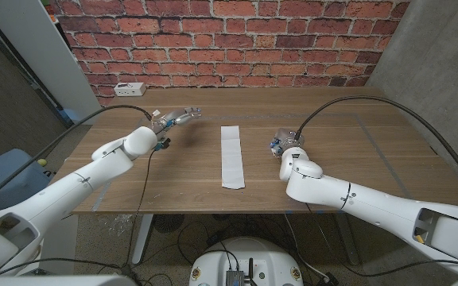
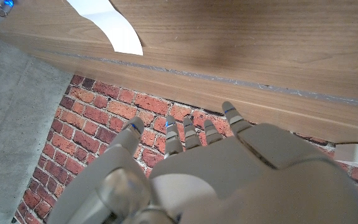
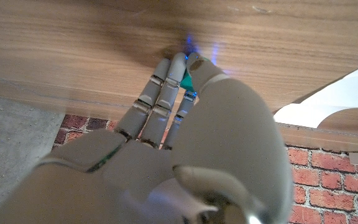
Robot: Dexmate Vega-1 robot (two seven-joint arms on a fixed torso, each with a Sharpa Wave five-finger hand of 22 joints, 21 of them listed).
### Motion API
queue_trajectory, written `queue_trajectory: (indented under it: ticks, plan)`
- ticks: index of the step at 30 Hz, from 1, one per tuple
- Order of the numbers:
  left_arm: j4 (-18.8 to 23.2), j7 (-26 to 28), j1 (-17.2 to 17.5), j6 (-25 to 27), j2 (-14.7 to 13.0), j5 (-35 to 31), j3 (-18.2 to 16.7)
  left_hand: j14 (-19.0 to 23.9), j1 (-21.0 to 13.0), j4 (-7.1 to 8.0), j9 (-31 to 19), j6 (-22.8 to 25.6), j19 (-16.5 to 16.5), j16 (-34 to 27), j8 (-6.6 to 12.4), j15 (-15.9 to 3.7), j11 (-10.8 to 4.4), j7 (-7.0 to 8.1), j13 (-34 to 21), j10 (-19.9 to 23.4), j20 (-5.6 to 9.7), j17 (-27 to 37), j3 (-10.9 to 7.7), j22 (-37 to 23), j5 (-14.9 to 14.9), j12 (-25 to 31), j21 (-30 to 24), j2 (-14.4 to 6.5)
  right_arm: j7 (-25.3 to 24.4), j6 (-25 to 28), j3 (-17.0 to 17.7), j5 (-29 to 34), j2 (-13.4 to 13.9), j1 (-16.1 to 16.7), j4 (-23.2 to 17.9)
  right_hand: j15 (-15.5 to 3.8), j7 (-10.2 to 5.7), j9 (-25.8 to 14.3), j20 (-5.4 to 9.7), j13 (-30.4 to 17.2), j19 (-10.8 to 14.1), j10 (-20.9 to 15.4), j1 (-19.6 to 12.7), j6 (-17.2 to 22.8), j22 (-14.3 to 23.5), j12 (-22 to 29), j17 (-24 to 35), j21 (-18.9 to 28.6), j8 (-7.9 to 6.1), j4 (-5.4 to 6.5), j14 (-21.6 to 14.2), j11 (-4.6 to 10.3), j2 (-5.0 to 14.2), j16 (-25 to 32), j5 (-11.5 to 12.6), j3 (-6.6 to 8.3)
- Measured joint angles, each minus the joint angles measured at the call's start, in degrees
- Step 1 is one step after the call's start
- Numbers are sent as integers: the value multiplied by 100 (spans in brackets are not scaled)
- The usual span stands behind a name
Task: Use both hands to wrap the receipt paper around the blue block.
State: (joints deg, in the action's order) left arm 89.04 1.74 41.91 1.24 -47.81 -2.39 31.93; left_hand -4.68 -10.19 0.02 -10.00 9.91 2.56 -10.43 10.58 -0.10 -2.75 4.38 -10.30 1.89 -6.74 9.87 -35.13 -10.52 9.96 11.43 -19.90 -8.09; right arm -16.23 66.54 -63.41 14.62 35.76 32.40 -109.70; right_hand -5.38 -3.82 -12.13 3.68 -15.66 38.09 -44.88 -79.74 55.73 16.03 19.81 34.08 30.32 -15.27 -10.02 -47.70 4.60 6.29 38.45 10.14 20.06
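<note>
Stretching in from the near corners, both arms are reaching over the wooden surface (image 1: 356, 143), the largest thing here, with a brick wall (image 1: 237, 40) rising behind its far edge. The left arm is angling up toward the middle, and the left robot hand (image 1: 175, 120) is hanging above the surface with its fingers (image 2: 182, 132) spread apart and holding nothing. The right arm is bending at the elbow, carrying the right robot hand (image 1: 285, 143) down close to the wood; in the right wrist view its fingers (image 3: 160, 93) are lying together with their tips against the surface, a small teal-blue thing showing between them, though I cannot tell whether it is gripped.

The receipt paper (image 1: 231, 156) is lying flat as a long white strip between the two robot hands, well apart from the left one and nearer the right one, with nothing on top of it. A white power strip (image 1: 129, 88) is sitting at the far edge of the surface, beyond the left robot hand.
</note>
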Motion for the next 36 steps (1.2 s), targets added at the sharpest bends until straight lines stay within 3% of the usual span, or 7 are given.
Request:
queue_trajectory:
  ticks: [7,26,29,32,36]
  plan:
    - [17,27,51,6,-22,30,-35,-25,30,0,0,-31,0,0,0,-24,0,-31,0,0,0,0,0,-4,0,0,0,30,-311,-300,140,138,-20,189,70,36,98,-28,0,-136,0,-121,-121,274,115,141,79,339,-64,65,-204,121,119,36,-23,-29]
    - [-108,193,227,-153,-14,295,-199,17,86,-1,0,-30,-63,0,0,-64,0,-30,0,0,0,-20,-1,-13,0,0,44,86,-608,-998,433,671,-110,559,-10,67,105,-54,-1,-216,-1,-120,-195,344,168,166,84,535,-65,110,-236,120,119,-33,-16,-77]
    - [-203,188,245,-292,5,417,-244,142,104,-56,0,99,-196,0,3,-112,-70,-33,13,122,133,-28,44,-13,0,23,44,137,-572,-1090,442,741,-160,579,-10,77,105,-54,-1,-216,-1,-120,-193,344,167,185,84,578,-65,110,-246,120,120,-37,-16,-77]
    - [-363,136,251,-467,47,553,-287,341,-207,-281,0,349,-414,0,46,-133,-76,-96,18,308,270,-28,-153,-14,39,45,16,15,-545,-1128,445,774,-201,589,-9,99,105,-54,-1,-222,-1,-143,-192,344,172,185,85,602,-65,110,-268,143,122,-44,-16,-77]
    - [-507,51,251,-685,77,732,-323,451,-889,-572,0,505,-581,0,46,-82,-2,-193,18,412,314,-27,-689,-13,171,45,16,-204,-438,-1222,443,850,-293,593,22,108,136,-54,-1,-225,-1,-151,-169,375,195,185,89,677,-65,106,-277,151,144,-54,-16,-81]
